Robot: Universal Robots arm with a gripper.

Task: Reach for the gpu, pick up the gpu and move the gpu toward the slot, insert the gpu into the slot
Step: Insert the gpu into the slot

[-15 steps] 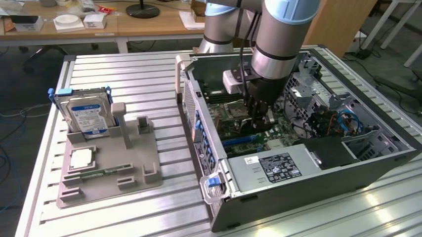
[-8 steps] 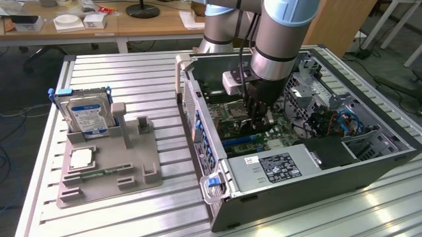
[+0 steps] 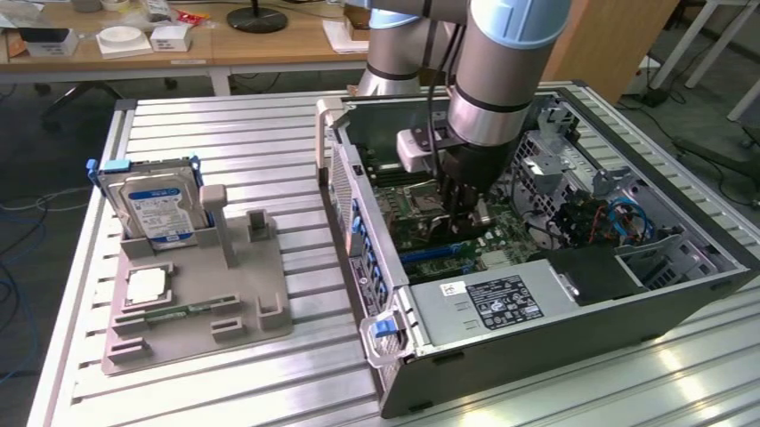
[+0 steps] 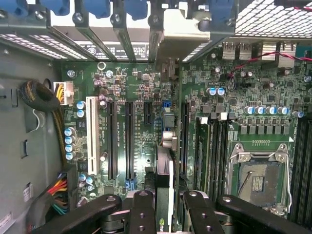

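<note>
My gripper (image 3: 461, 209) reaches down inside the open computer case, over the green motherboard (image 3: 416, 227). Its black fingers (image 4: 144, 207) are opening around the gpu (image 4: 165, 168), a thin dark card that I see edge-on, standing upright on the board. The card's grey metal bracket (image 4: 170, 46) lies against the case's rear wall. A blue bit of the slot (image 4: 166, 104) shows in line with the card, and the card hides the rest. In the exterior view, blue strips (image 3: 430, 253) lie just in front of the gripper. Whether the card's edge sits in the slot I cannot tell.
Long black slots (image 4: 119, 141) and a white slot (image 4: 90, 134) run beside the card. The silver processor socket (image 4: 256, 180) lies on its other side. The power supply (image 3: 487, 307) and cables (image 4: 44, 97) crowd the case. A hard drive (image 3: 149, 200) stands on a grey holder outside.
</note>
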